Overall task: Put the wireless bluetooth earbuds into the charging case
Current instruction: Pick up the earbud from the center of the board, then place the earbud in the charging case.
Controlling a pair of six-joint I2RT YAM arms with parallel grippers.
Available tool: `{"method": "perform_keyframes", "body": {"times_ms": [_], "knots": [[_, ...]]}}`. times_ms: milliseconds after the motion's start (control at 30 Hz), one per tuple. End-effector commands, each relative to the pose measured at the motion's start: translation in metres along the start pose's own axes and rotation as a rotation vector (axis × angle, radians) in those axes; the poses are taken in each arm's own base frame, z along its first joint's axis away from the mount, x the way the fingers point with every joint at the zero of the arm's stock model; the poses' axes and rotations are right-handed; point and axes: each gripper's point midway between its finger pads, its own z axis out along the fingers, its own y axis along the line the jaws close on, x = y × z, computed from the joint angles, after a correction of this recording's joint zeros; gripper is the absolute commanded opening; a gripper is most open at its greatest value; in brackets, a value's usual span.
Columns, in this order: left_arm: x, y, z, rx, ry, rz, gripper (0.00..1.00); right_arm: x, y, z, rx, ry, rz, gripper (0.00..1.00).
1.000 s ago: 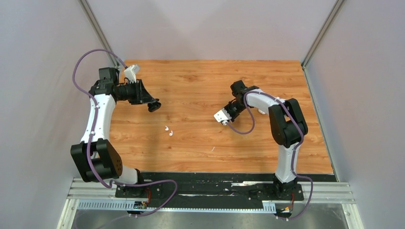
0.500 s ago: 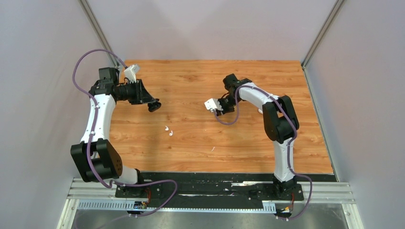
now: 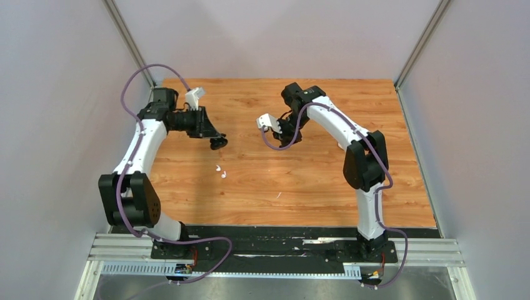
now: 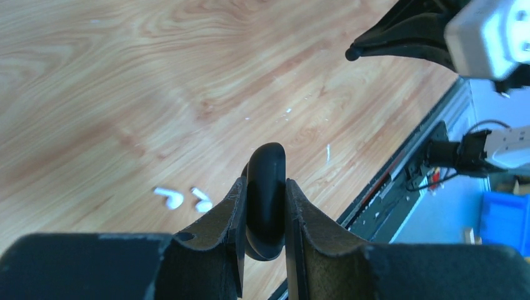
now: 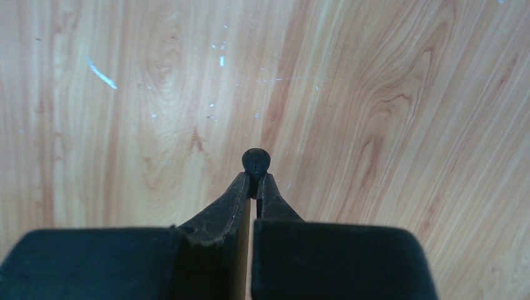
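My left gripper (image 3: pixel 217 141) is shut on a black rounded charging case (image 4: pixel 265 187) and holds it edge-on above the table at the left middle. My right gripper (image 3: pixel 285 134) is shut on a tiny black earbud (image 5: pixel 256 161), pinched at the very fingertips above bare wood. Two white earbuds (image 3: pixel 220 172) lie side by side on the table, nearer than the left gripper. They also show in the left wrist view (image 4: pixel 169 197), to the left of the case. A second black earbud is not in view.
The wooden table (image 3: pixel 312 181) is walled by grey panels on three sides. A small white scrap (image 3: pixel 279 195) lies near the front middle. The right gripper's fingers (image 4: pixel 400 37) show at the top right of the left wrist view. A black rail (image 3: pixel 275 232) runs along the near edge.
My right arm has lifted the black earbud. My left arm has moved right toward the table's middle with the case. The white earbuds have not moved.
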Motion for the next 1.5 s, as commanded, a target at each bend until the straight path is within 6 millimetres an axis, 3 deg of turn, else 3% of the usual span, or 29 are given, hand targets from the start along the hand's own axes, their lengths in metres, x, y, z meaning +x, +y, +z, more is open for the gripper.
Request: {"method": "perform_keyframes", "body": {"times_ms": [0,133,267,533,1033,1467], "knots": [[0.000,-0.027,0.035,0.125,0.033,0.079,0.00,-0.059,0.033,-0.050,0.052,-0.022,-0.023,0.00],[-0.001,-0.049,0.068,0.226,0.075,0.110,0.00,-0.090,0.043,-0.059,0.104,-0.016,-0.111,0.00],[0.001,-0.074,0.087,0.340,0.124,0.129,0.00,-0.116,0.045,-0.059,0.129,-0.038,-0.180,0.00],[0.003,-0.103,0.091,0.483,0.149,0.137,0.00,-0.142,0.040,-0.051,0.148,-0.078,-0.231,0.00],[0.005,-0.119,0.084,0.535,0.160,0.125,0.00,-0.148,0.024,-0.043,0.204,-0.054,-0.225,0.00],[0.006,-0.124,0.080,0.561,0.165,0.116,0.00,-0.141,0.031,-0.035,0.190,-0.018,-0.227,0.00]]}}
